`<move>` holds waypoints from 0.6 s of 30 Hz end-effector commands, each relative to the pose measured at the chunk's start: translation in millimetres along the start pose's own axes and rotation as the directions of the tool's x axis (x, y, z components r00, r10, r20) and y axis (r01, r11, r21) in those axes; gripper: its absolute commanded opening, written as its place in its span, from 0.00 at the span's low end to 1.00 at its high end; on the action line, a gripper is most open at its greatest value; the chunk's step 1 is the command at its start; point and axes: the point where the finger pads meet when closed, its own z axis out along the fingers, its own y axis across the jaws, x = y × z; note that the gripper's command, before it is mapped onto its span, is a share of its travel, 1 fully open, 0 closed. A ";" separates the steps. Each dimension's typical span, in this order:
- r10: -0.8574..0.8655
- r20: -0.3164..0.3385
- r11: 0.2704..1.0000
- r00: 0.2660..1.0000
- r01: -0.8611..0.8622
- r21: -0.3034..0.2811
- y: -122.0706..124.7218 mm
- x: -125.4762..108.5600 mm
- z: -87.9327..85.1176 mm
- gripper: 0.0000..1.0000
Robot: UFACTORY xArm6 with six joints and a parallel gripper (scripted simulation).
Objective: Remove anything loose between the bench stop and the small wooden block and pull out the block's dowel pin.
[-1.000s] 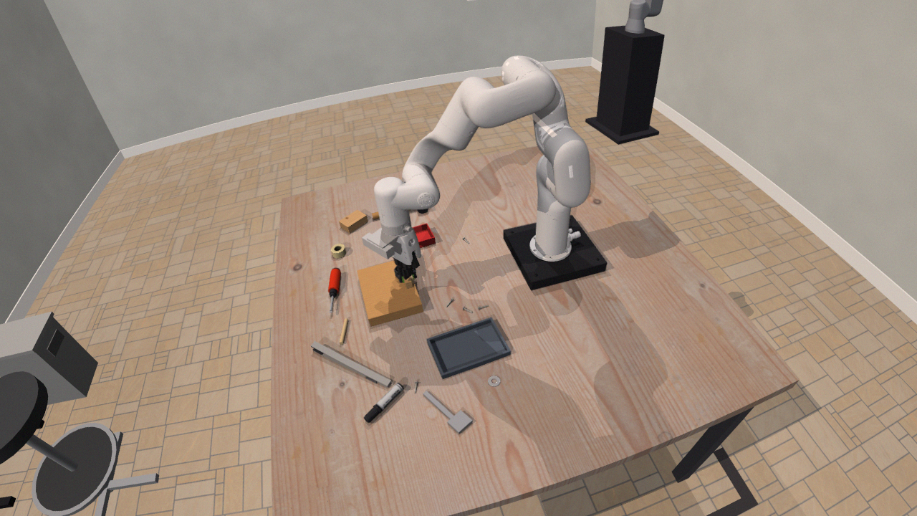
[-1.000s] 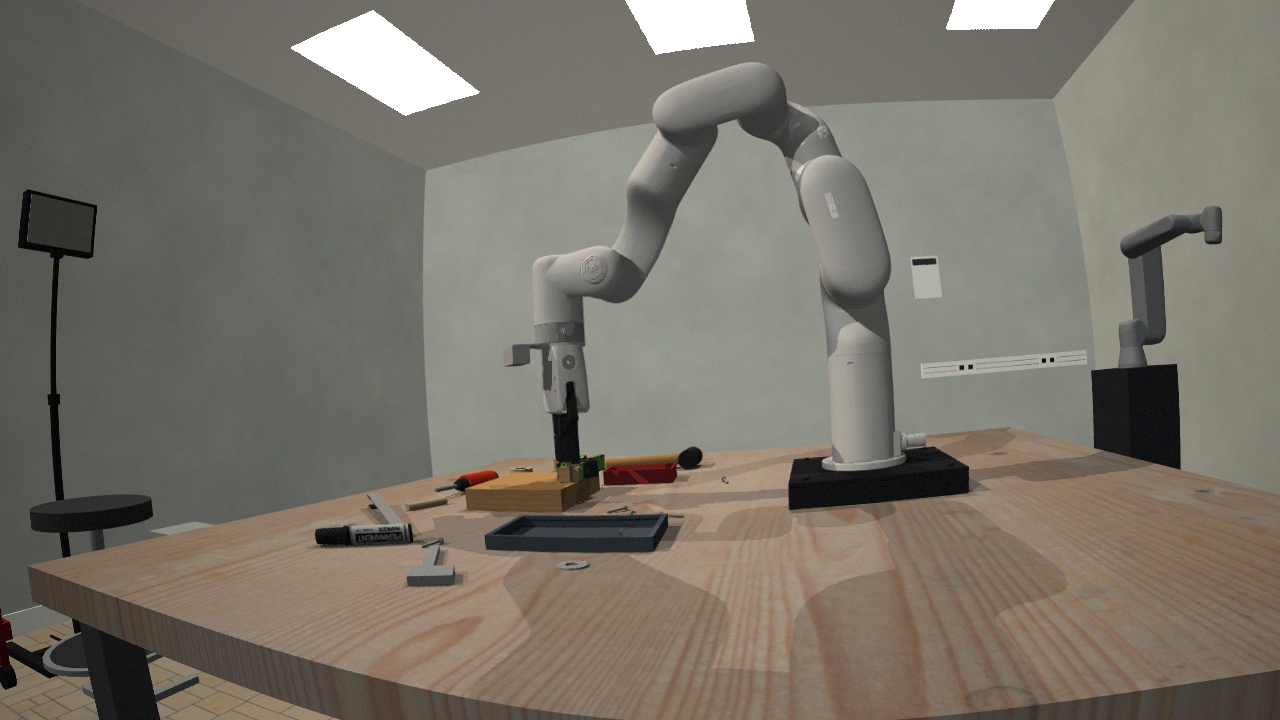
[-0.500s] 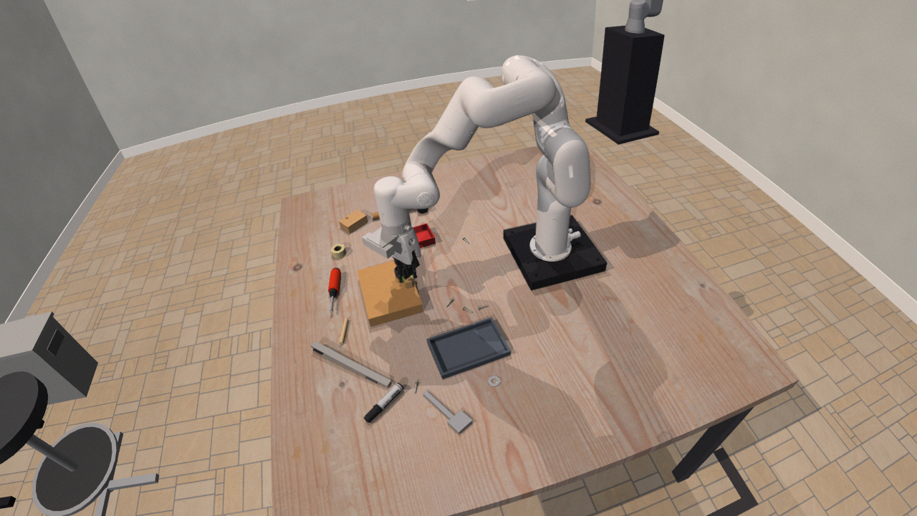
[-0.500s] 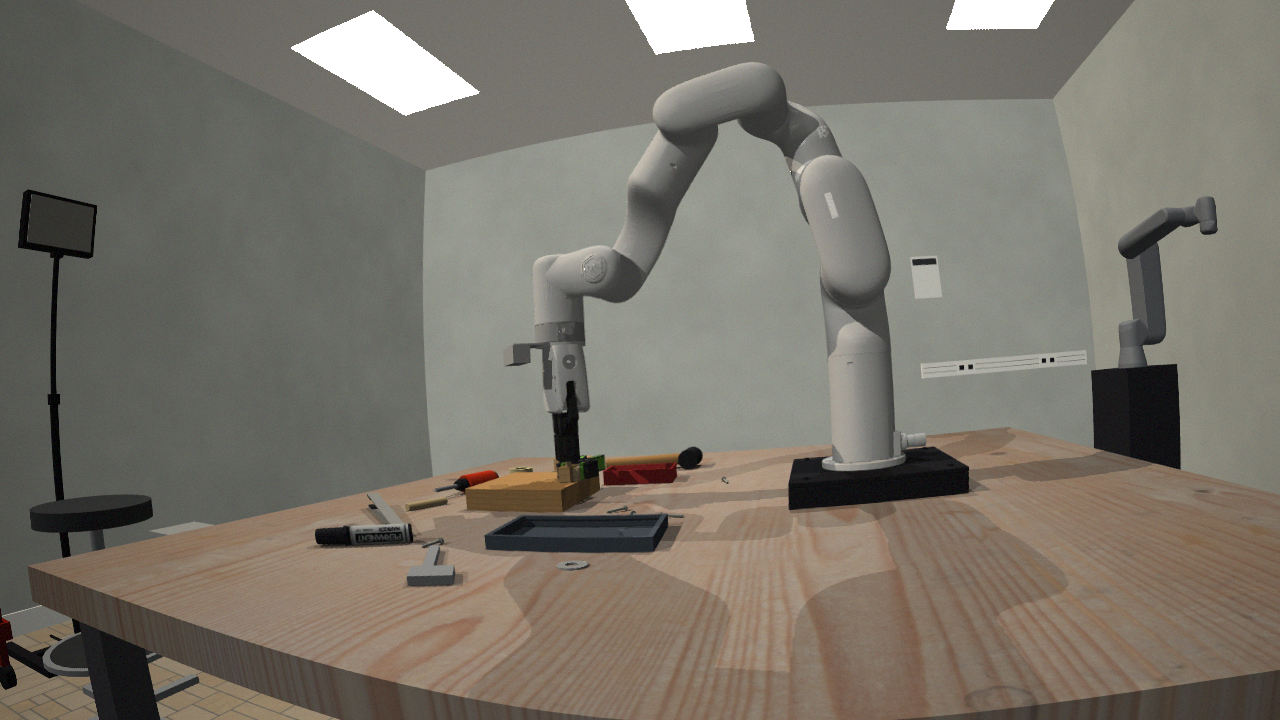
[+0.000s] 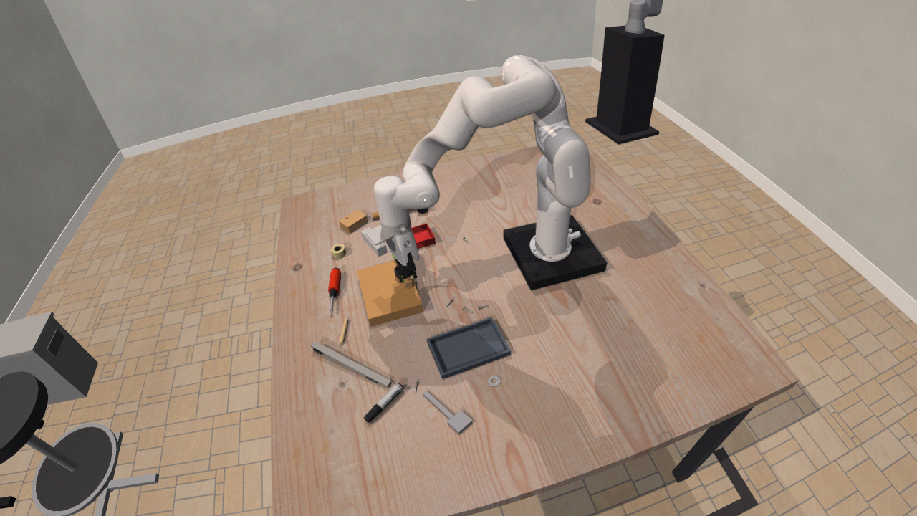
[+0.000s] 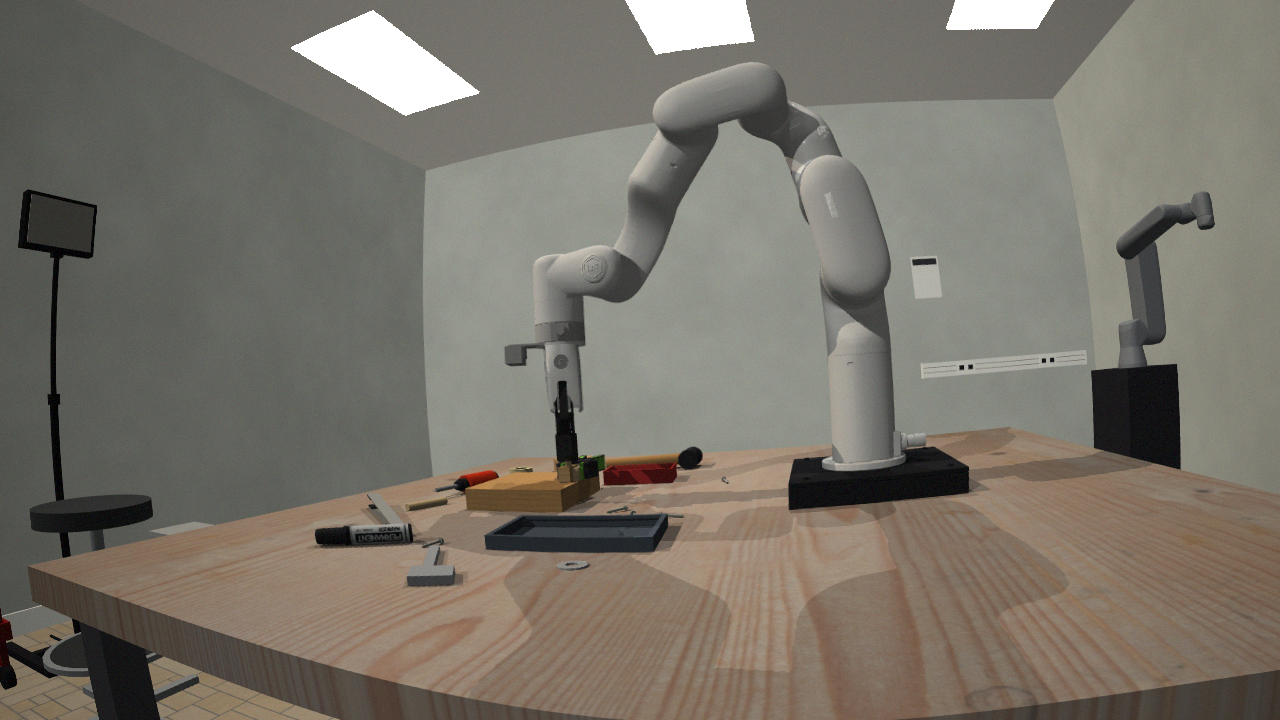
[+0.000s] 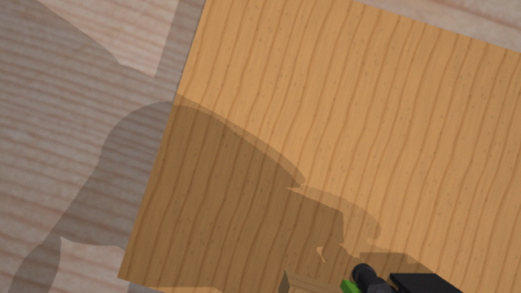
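The bench board [image 5: 385, 302] [image 6: 514, 490] [image 7: 326, 102] is a tan slab on the table's left side. At its far right corner sits the small wooden block [image 6: 564, 471] [image 7: 303, 284], with the green spring clamp [image 5: 402, 278] [image 6: 588, 464] [image 7: 347, 286] against it. My gripper [image 5: 405, 269] [image 6: 564, 452] points straight down right above the block. Its black fingers are shut on the dowel pin, which they hide. I cannot tell how far the pin sits in its hole. The bench stop is hidden behind the gripper.
A red tray [image 5: 424, 235] [image 6: 640, 472] and a hammer [image 6: 653, 459] lie behind the board. A screwdriver [image 5: 334, 282], a tape roll [image 5: 337, 250] and a small wooden stick [image 5: 343, 330] lie to its left. A grey tray [image 5: 437, 359], marker [image 5: 382, 404] and loose screws [image 5: 452, 301] lie nearer the front.
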 end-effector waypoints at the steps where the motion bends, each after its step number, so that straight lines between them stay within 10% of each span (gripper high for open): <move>1: 0.061 -0.002 0.998 0.998 -0.061 -0.006 0.4 1.4 -1.5 0.00; 18: 0.350 -0.004 0.937 0.937 -0.350 -0.006 0.4 1.4 -1.7 0.00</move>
